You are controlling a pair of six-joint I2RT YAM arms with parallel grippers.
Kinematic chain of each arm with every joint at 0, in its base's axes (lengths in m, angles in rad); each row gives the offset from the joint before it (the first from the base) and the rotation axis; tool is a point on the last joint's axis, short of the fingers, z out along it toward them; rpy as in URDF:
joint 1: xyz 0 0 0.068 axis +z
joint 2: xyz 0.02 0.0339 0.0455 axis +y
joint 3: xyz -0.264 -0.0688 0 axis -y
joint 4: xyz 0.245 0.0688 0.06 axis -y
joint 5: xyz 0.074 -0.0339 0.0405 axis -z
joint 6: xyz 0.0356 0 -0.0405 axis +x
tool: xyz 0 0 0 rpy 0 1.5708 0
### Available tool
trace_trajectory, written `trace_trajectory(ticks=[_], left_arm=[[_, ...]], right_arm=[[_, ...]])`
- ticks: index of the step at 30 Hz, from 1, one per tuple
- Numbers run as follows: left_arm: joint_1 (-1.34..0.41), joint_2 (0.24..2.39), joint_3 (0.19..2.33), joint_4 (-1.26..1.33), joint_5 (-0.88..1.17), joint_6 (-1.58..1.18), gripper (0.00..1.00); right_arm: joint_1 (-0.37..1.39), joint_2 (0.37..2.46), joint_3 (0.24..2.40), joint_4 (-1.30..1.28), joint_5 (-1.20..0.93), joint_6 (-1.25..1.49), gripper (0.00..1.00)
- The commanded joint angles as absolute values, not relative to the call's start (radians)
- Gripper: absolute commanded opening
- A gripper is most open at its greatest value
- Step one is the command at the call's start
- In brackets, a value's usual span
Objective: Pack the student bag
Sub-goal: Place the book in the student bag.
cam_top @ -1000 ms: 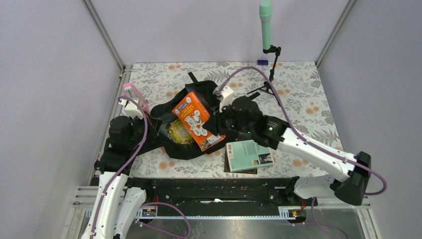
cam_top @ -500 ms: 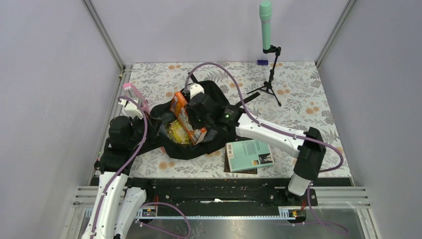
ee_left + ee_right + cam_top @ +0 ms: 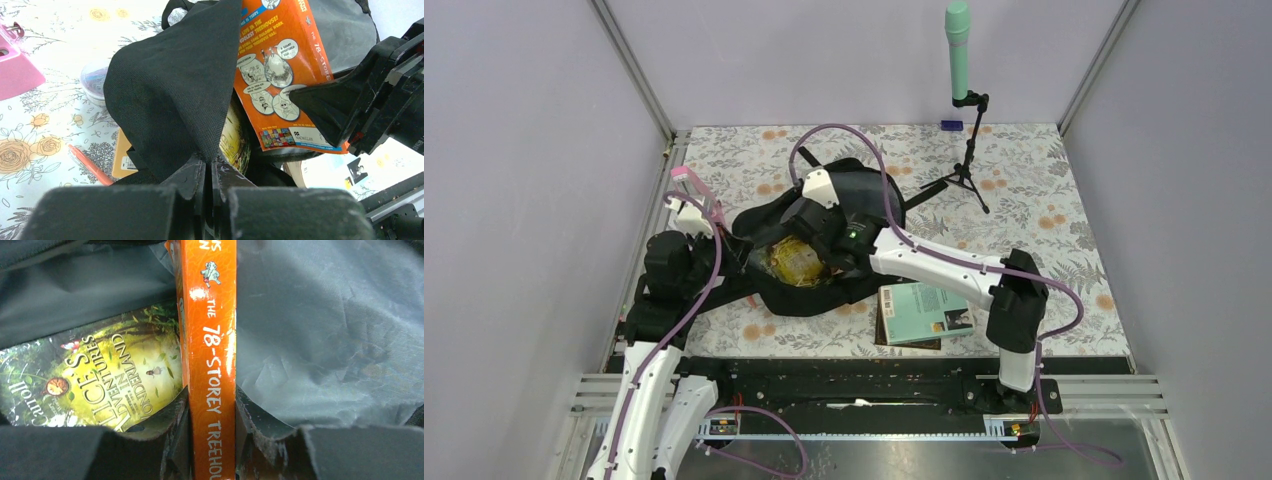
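The student bag lies open in the middle of the table, black outside with grey lining. My left gripper is shut on the edge of its black flap and holds it up. My right gripper is inside the opening, shut on the spine of an orange book that stands on edge between the fingers. The book's orange cover shows in the left wrist view. A yellow-green book lies flat in the bag beside it, also seen from above.
A teal book lies on a brown one just right of the bag. Left of the bag are a pink object, a small lidded tub, a red pen and a tan notebook. A green microphone stand is at the back.
My right arm has moved down, lowering the orange book in the bag's opening and turning it on edge. The left arm has stayed still.
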State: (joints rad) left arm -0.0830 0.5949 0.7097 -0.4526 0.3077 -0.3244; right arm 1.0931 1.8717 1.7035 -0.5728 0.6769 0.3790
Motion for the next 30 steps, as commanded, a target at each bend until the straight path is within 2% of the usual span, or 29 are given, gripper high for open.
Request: trace_trajectory(ticks=[1,12,21,30], left_arm=[[-0.075,0.584,0.728,-0.305,0.351,-0.339,0.00],[-0.075,0.592,0.726,-0.299,0.363,-0.342,0.00],[-0.074,0.594,0.725,-0.299,0.366,-0.344,0.00],[-0.074,0.595,0.723,-0.296,0.367,-0.345,0.00]], right_arm=[[1.115,1.900,1.782,-0.522,0.934,0.357,0.00],[1.198,2.118,1.944,-0.464,0.826,0.275,0.00],[1.197,2.159,1.866,-0.377,0.636,0.308,0.00],[1.182,2.232,1.868,-0.460,0.677,0.356,0.00]])
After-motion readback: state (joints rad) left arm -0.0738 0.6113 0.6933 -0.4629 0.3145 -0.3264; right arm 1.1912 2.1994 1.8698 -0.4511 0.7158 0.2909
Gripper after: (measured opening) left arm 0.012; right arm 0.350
